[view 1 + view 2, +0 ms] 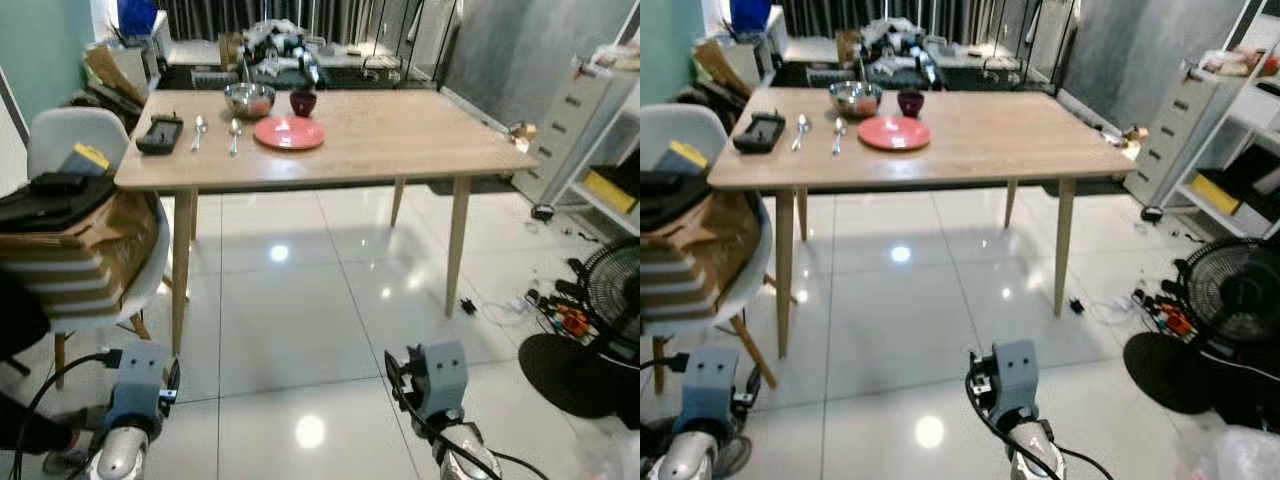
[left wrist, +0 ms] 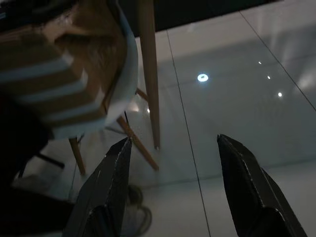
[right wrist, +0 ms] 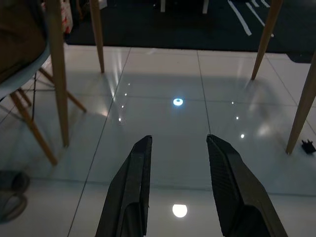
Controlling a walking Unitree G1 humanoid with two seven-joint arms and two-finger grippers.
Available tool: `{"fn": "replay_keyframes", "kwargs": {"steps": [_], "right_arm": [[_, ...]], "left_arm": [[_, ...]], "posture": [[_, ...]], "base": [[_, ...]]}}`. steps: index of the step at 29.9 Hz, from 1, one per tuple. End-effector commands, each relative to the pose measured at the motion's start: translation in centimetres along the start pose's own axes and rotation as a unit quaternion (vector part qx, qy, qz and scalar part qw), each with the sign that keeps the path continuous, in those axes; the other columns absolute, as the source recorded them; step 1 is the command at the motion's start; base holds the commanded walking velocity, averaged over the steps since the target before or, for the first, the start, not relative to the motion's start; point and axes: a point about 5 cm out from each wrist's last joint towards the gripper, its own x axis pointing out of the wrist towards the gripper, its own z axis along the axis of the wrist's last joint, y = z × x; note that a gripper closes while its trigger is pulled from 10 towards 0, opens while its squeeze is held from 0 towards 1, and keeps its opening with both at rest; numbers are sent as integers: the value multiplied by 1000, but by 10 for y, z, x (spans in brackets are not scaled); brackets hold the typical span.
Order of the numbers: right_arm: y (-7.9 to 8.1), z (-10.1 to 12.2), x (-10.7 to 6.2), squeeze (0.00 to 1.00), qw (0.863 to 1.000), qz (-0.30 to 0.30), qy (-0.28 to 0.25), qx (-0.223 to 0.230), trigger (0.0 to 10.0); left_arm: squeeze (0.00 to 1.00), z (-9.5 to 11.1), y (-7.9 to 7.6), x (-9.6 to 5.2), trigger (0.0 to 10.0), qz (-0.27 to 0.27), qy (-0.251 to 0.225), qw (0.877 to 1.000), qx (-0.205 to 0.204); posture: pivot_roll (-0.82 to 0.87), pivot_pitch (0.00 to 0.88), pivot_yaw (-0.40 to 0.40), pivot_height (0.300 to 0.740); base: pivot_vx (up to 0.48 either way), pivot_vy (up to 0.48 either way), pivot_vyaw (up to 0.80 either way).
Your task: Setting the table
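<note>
Both tools hang low, well short of the desk [image 1: 400,140]: the left tool [image 2: 170,192] and the right tool [image 3: 175,190] each have their fingers spread and hold nothing. This looks like the approach step. On the desk's far left part lie a pink plate [image 1: 289,132], behind it a steel bowl [image 1: 249,99] and a dark cup [image 1: 303,102], then two spoons [image 1: 216,131] and a black tray [image 1: 160,134] further left. Next, walk up to the desk and raise an arm toward the plate
</note>
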Motion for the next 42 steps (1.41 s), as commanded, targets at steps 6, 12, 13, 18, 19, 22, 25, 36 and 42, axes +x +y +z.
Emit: {"fn": "replay_keyframes", "kwargs": {"steps": [6,12,13,18,19,22,25,36,42], "right_arm": [[-14,-2,-4,0,1000,-26,6,3,10000],[-16,-3,-6,0,999,-36,7,8,10000],[-17,-3,-6,0,999,-39,7,10,10000],[-18,-2,-6,0,999,-43,7,12,10000],[-19,-2,-6,0,999,-44,6,12,10000],[-24,8,-2,0,997,-67,-11,21,10000],[-35,32,4,0,993,-99,-54,39,10000],[-40,95,25,0,982,-111,-133,68,10000],[-32,93,27,0,967,-120,-118,189,10000]], "left_arm": [[0,13,-8,10,10000,-8,-14,1000,6],[0,13,-8,11,10000,-8,-14,1000,6],[0,13,-8,11,10000,-8,-14,1000,7],[0,13,-7,12,10000,-7,-14,1000,8],[0,14,-7,12,10000,-7,-14,1000,8],[0,25,-9,12,10000,-20,-39,999,29],[0,52,-16,11,10000,-54,-96,992,56],[0,132,-34,9,10000,-203,-199,958,43],[0,138,-47,14,10000,-267,-188,944,54]], "posture": [[97,60,46,740],[96,64,53,740],[99,63,54,740],[102,65,57,740],[104,65,56,740],[106,67,56,740],[112,66,59,740],[129,66,63,740],[128,68,67,740]], "base": [[480,0,0],[480,0,0],[480,0,0],[480,0,0],[480,0,0],[480,0,0],[480,0,0],[480,0,0],[480,0,0]]}}
